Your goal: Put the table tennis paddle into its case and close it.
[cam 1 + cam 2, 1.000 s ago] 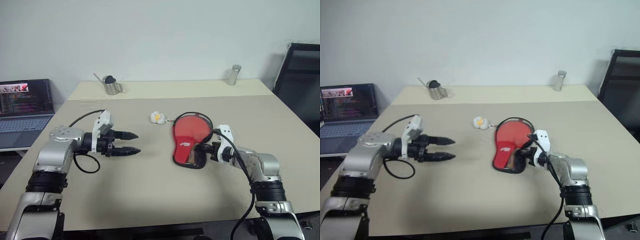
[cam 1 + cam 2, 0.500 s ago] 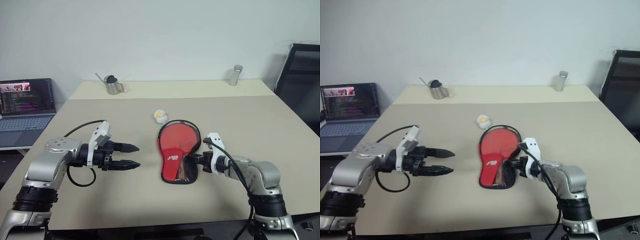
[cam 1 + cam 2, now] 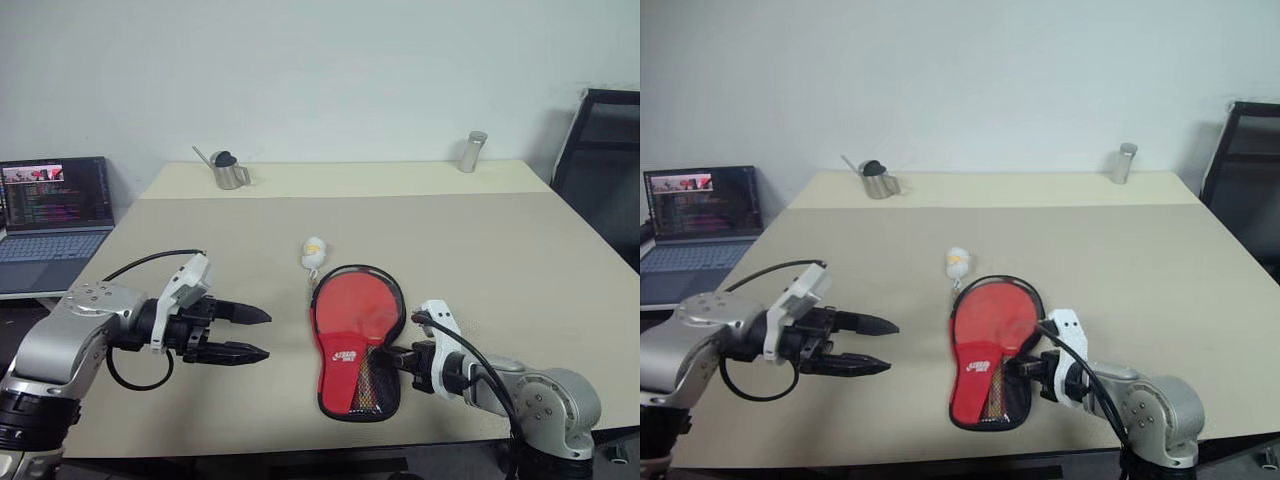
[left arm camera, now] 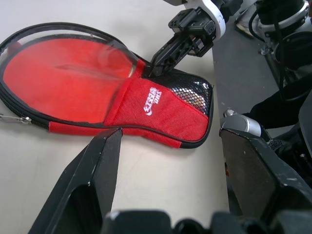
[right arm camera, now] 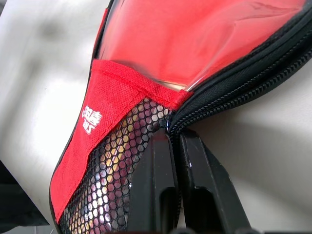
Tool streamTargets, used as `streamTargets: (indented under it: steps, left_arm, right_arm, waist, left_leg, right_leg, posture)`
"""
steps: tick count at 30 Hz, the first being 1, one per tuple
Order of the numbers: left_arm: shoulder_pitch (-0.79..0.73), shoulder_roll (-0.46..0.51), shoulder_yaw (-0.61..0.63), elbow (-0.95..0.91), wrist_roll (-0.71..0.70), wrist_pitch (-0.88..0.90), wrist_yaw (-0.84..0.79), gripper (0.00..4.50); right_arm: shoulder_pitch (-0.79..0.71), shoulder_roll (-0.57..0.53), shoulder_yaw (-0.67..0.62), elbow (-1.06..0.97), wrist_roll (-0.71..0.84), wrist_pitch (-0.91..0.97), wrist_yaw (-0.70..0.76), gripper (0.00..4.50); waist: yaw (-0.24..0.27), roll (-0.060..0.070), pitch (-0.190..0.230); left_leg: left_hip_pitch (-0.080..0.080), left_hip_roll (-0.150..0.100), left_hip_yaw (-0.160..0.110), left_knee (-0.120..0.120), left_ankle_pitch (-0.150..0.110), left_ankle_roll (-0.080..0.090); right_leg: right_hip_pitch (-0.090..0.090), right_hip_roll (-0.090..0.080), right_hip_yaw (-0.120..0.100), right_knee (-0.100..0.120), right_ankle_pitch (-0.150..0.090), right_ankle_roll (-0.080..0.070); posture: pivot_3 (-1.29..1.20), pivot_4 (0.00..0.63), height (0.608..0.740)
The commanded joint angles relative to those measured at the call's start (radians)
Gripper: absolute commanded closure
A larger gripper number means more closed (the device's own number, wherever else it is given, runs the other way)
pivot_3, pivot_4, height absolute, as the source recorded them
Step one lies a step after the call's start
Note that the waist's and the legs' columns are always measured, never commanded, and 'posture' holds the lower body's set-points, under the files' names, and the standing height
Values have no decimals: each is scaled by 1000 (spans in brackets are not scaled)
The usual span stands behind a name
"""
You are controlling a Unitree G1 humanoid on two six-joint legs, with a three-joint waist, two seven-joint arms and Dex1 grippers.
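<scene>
Pinching case [image 3: 355, 345] edge w/ right gripper [image 5: 174, 141] | left gripper [image 3: 258, 334] open, apart

case [image 3: 355, 345]: red face, black trim and zip, white logo, black honeycomb mesh beside the right tool [image 3: 392, 357] | tools: black fingers, white mounts | tabletop [image 3: 500, 250]: beige | ball [image 3: 313, 247]: white with yellow

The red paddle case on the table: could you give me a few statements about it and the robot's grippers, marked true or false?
1. The right gripper is shut on the edge of the case. True.
2. The left gripper holds the case. False: it is open, apart from the case.
3. The case lies flat on the table. True.
4. The laptop sits on this table. False: it sits off the table's left side.
</scene>
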Motion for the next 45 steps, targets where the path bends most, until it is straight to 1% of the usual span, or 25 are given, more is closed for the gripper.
streamTargets:
  steps: [1, 9, 16, 21, 24, 27, 28, 29, 35, 38, 40, 43, 45]
  left_arm:
    - [-23, 21, 0, -25, -22, -2, -31, 1027]
    - [-36, 23, -18, -23, -19, 2, -43, 1027]
    - [-55, 15, -36, -6, -10, -10, -39, 1027]
    - [-63, 8, -42, 2, -4, -18, -31, 1027]
    - [-61, 4, -43, 1, -4, -23, -25, 1027]
    - [-58, -2, -43, 0, -2, -30, -18, 1027]
    - [-58, -5, -43, 2, -1, -33, -15, 1027]
    - [-59, -9, -43, 4, 1, -37, -11, 1027]
    - [-50, -39, -44, 6, 7, -57, 19, 1027]
    - [-43, -52, -45, 5, 10, -63, 32, 1027]
    - [-39, -57, -46, 7, 15, -70, 36, 1027]
    - [-39, -66, -40, 18, 22, -76, 49, 1027]
    - [-41, -74, -36, 33, 28, -79, 65, 1027]
  right_arm:
    - [34, 3, 4, -63, 65, 9, -4, 4491]
    - [112, -50, -11, -88, 128, 9, -27, 4491]
    - [91, -75, -21, -63, 137, 9, -46, 4491]
    - [94, -95, 7, -66, 142, 9, -65, 4491]
    - [97, -88, 10, -68, 147, 9, -85, 4491]
    - [88, -82, 0, -63, 138, 9, -100, 3786]
    - [82, -83, -5, -62, 137, 9, -104, 3447]
    - [75, -85, -11, -61, 136, 9, -107, 3200]
    - [34, -129, -34, -106, 158, 9, -100, 1162]
    - [-8, -173, -52, -143, 160, 9, -82, 104]
    - [-36, -217, -63, -176, 180, 8, -44, 44]
    - [-88, -234, -101, -198, 218, -7, 7, 44]
    - [-121, -268, -94, -200, 229, -36, 41, 44]
  waist:
    - [0, 0, 0]
    - [0, 0, 0]
    - [1, 0, 0]
    - [1, 0, 0]
    - [1, 0, 0]
    - [1, 0, 0]
    - [1, 0, 0]
    - [1, 0, 0]
    - [1, 0, 0]
    - [1, 0, 0]
    - [1, 0, 0]
    - [1, 0, 0]
    - [1, 0, 0]
  left_leg:
    - [0, 0, 0, 0, 0, 0]
    - [0, 0, 0, 0, 0, 0]
    - [0, 0, 0, 0, 0, 0]
    - [0, 0, 0, 0, 0, 0]
    - [0, 0, 0, 0, 0, 0]
    - [0, 0, 0, 0, 0, 0]
    - [0, 0, 0, 0, 0, 0]
    - [0, 0, 0, 0, 0, 0]
    - [0, 0, 0, 0, 0, 0]
    - [0, 0, 0, 0, 0, 0]
    - [0, 0, 0, 0, 0, 0]
    - [0, 0, 0, 0, 0, 0]
    - [0, 0, 0, 0, 0, 0]
  right_leg:
    - [0, 0, 0, 0, 0, 0]
    - [0, 0, 0, -1, 0, 0]
    - [0, 0, 0, -1, 0, 1]
    - [0, 0, 0, -1, 0, 1]
    - [1, 0, 0, -1, 0, 1]
    - [1, 0, 0, -1, 0, 1]
    - [1, 0, 0, -2, 0, 1]
    - [1, 0, 0, -2, 0, 1]
    - [1, 0, 0, -2, 0, 1]
    - [1, 0, 0, -2, 0, 1]
    - [1, 0, 0, -2, 0, 1]
    - [1, 0, -1, -2, 0, 1]
    - [1, 0, 0, -2, 0, 1]
  posture:
    - [0, 150, 740]
    - [0, 150, 740]
    - [0, 150, 740]
    - [0, 150, 740]
    - [0, 150, 740]
    - [0, 150, 740]
    - [0, 150, 740]
    - [0, 150, 740]
    - [0, 150, 740]
    - [0, 150, 740]
    - [0, 150, 740]
    - [0, 150, 740]
    - [0, 150, 740]
